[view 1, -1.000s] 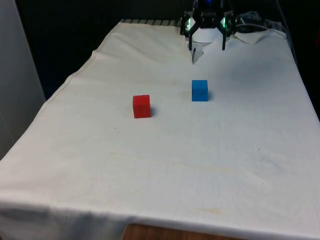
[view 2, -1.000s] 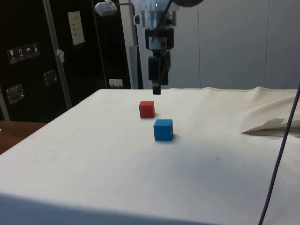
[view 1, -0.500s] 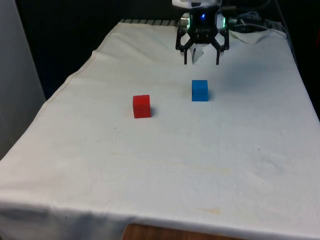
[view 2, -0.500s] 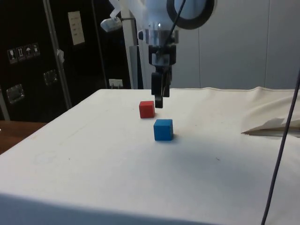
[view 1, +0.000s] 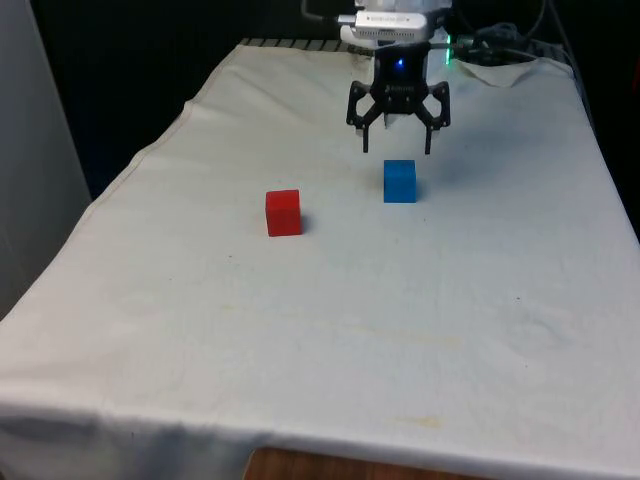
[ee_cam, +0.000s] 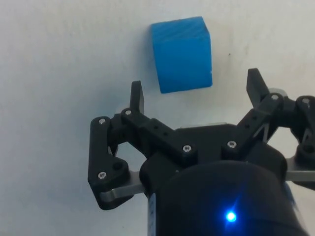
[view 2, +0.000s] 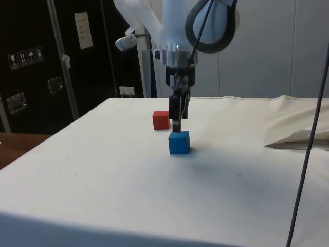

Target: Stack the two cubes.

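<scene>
White cloth (view 1: 330,340) over the table, wrinkled, bare across the near half. A strip of brown wooden table edge (view 1: 400,470) shows under the cloth's near hem.

Mid-table: small red cube (view 1: 283,213), sitting flat on the cloth, nothing touching it. In the side view the same red cube (view 2: 161,120) lies beyond the blue one, well apart from it.

A little farther back and toward the front view's right: small blue cube (view 1: 399,181), also flat on the cloth, standing alone. Side view puts the blue cube (view 2: 179,142) directly under the tool. The two cubes are not stacked; each rests on the cloth separately.

Above the blue cube: black two-finger gripper (view 1: 396,150), pointing straight down, fingers spread wide, wider than the cube. It grips nothing. Fingertips hang just above the cube's top face; in the side view the gripper (view 2: 177,129) ends right at the cube's upper edge, contact not certain. From the wrist view the gripper (ee_cam: 196,94) has one finger to each side and the blue cube (ee_cam: 181,54) lies just ahead of the gap between them, slightly off centre, no finger touching it.

Far end: the white arm (view 2: 177,31) rises above the gripper. A fold of loose cloth (view 2: 298,136) bunches at the far corner. Dark cabinets (view 2: 51,62) behind in the side view.
</scene>
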`<move>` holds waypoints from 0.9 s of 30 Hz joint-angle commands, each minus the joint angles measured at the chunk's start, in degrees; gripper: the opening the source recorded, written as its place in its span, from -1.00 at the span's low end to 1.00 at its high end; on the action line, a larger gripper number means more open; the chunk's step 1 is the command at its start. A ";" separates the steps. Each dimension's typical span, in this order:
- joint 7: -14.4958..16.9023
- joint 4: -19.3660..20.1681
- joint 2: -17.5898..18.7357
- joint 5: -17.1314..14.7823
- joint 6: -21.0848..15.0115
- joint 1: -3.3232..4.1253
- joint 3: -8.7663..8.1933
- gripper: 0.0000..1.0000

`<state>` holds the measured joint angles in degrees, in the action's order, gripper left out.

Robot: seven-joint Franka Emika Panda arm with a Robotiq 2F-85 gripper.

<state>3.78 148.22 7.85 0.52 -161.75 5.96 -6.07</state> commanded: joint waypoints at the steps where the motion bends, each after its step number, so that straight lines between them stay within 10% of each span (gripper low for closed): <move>1: 0.69 0.17 0.06 -0.74 -0.74 -0.17 0.34 1.00; 18: 0.92 -0.34 7.16 -0.34 -7.68 -0.34 0.06 1.00; 21: 0.92 -0.46 7.62 -0.34 -8.08 -0.34 0.00 0.68; 27: 0.92 -0.52 8.25 -0.29 -8.77 -0.34 0.00 -0.90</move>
<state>4.35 147.71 15.81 0.52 -169.88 5.90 -6.42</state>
